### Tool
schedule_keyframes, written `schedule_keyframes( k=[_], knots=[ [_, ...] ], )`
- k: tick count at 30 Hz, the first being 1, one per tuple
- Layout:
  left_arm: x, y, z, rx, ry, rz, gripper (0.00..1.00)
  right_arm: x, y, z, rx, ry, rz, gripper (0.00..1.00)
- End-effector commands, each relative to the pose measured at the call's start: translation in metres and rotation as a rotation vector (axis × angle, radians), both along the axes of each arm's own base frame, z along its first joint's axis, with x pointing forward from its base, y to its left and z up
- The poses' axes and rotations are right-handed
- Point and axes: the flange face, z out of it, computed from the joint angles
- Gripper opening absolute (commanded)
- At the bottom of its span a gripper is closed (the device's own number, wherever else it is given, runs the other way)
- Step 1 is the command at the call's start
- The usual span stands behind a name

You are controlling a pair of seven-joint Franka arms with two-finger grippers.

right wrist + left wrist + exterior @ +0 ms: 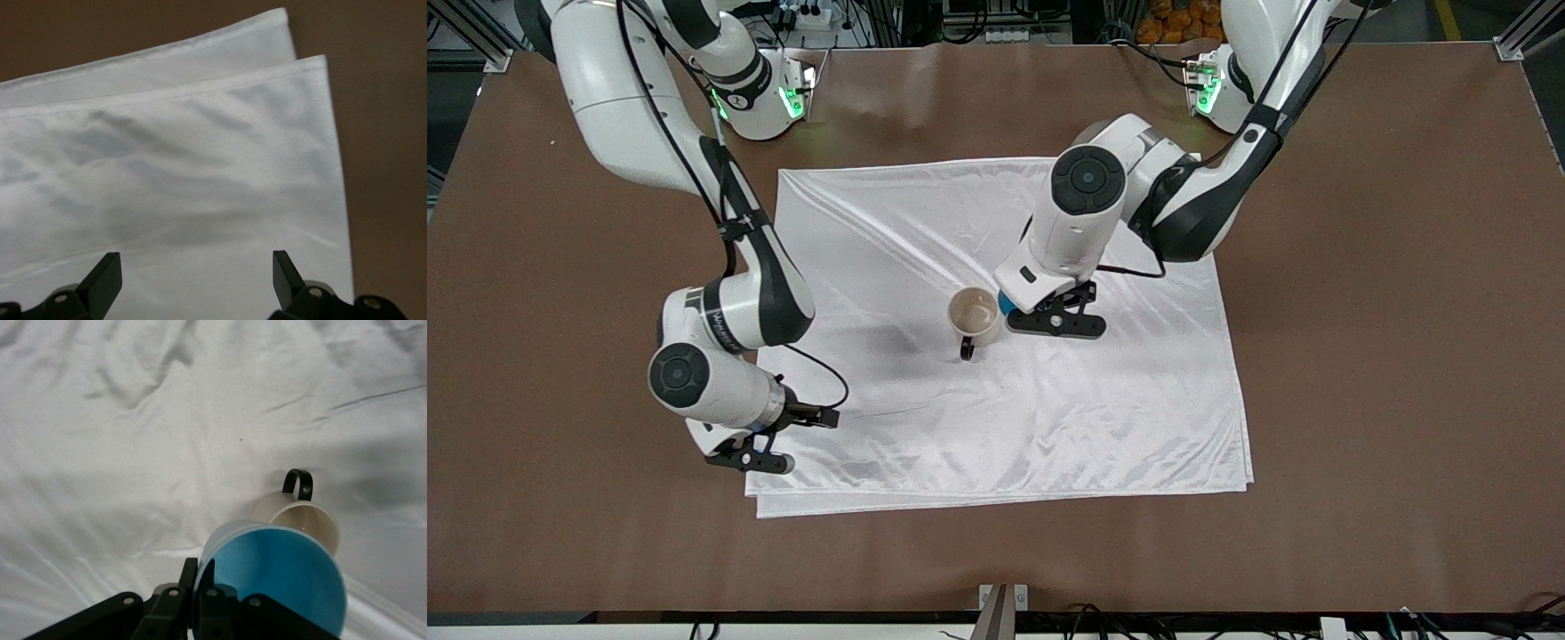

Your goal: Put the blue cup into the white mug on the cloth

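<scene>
I see the small light-blue, handleless, tapered plastic cup held up in the air by my left gripper, whose black fingers are clenched on the cup's rim. In the left wrist view the cup's open mouth faces the camera. From the front camera only a sliver of the blue cup shows beneath the left gripper, just beside the mug and over the cloth.

The small off-white cylindrical mug with a cream inside and a dark loop handle stands upright near the middle of the cloth, its handle pointing toward the front camera. The mug is empty; I cannot tell whether the cup's edge touches it.

Both rest over the large, shiny white satin-like cloth, a folded rectangle with diagonal wrinkles, spread on the brown table.

My right gripper moves low over the corner of the cloth nearest the front camera, at the right arm's end of the table. Its fingers are spread wide apart and hold nothing; in the right wrist view the cloth's layered edges lie between them against the brown surface.
</scene>
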Motion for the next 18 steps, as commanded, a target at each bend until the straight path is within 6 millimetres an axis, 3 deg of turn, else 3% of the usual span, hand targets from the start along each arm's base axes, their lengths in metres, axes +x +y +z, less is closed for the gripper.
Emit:
schedule_keyframes(
  k=[1,5,18],
  knots=[
    [-0.009,-0.022,-0.007,0.018,-0.015,0.034,0.00,0.008,-0.058,0.005,0.004,0.009,0.051,1.00],
    [-0.019,-0.036,-0.017,0.019,-0.006,0.050,0.00,0.011,-0.090,0.003,0.007,0.021,0.068,1.00],
    [-0.034,-0.063,-0.054,0.031,-0.041,0.073,0.00,0.011,-0.139,0.000,0.006,0.030,0.072,1.00]
  ],
)
